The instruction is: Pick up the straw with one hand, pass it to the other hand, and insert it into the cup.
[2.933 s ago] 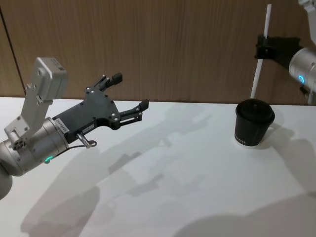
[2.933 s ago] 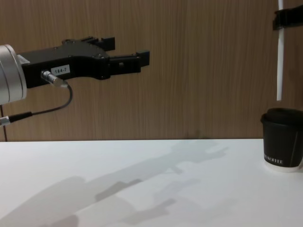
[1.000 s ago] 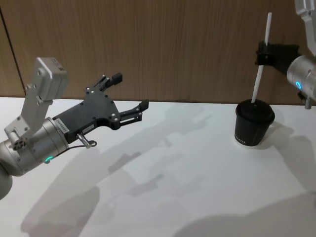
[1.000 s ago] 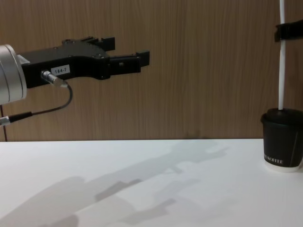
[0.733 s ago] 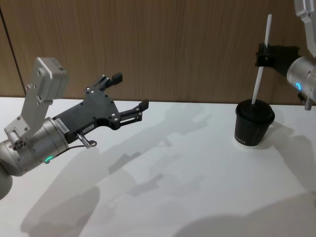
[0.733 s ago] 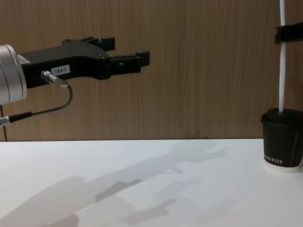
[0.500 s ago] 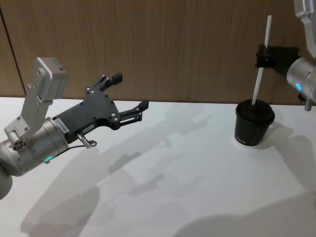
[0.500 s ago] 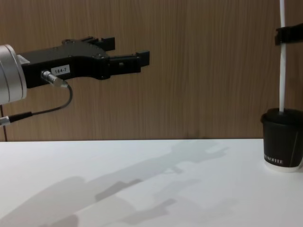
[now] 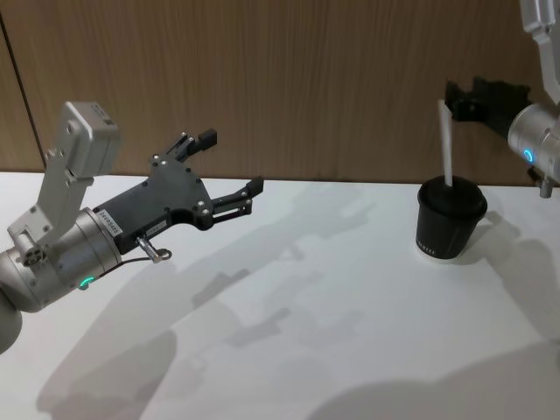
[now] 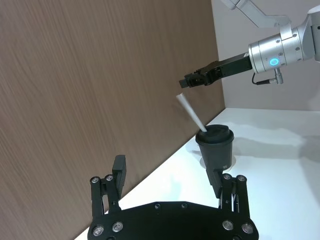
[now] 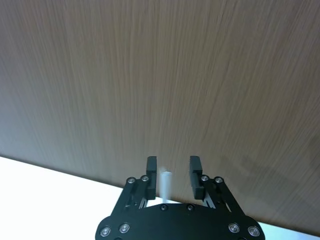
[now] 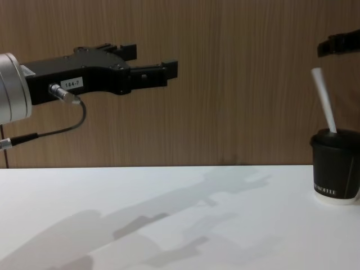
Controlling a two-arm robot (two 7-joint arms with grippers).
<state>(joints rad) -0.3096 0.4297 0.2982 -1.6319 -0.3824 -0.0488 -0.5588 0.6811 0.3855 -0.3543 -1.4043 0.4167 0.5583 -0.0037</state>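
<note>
Straw [image 9: 446,144] stands in the lid of the cup [image 9: 448,219], far right of the white table [image 9: 306,332] in our head view, leaning a little left at its top. Just above and right of the straw's tip we see the right gripper [image 9: 457,101], clear of the straw, nothing in its grasp; jaw gap hard to read from here. Left gripper [image 9: 232,162] hangs over the left side of the table, well apart from the cup, jaws spread wide, holding nothing.

Chest view: cup [image 12: 336,167] at the right edge on the table [image 12: 169,219], straw [image 12: 324,101] rising tilted out of its lid, top toward the left. A part of the right gripper [image 12: 337,44] shows above, apart from the straw's tip. Left gripper [image 12: 152,64] reaches in from the left, high above the table, jaws apart and empty.

Left wrist view: our left gripper's fingers [image 10: 119,172] spread wide; beyond them the cup [image 10: 216,146] with the slanted straw [image 10: 191,111], and the right gripper [image 10: 187,82] near the straw's upper end, not touching.

Right wrist view: right gripper [image 11: 172,174] has its jaws parted, the straw's tip [image 11: 165,184] between them, touching neither finger
</note>
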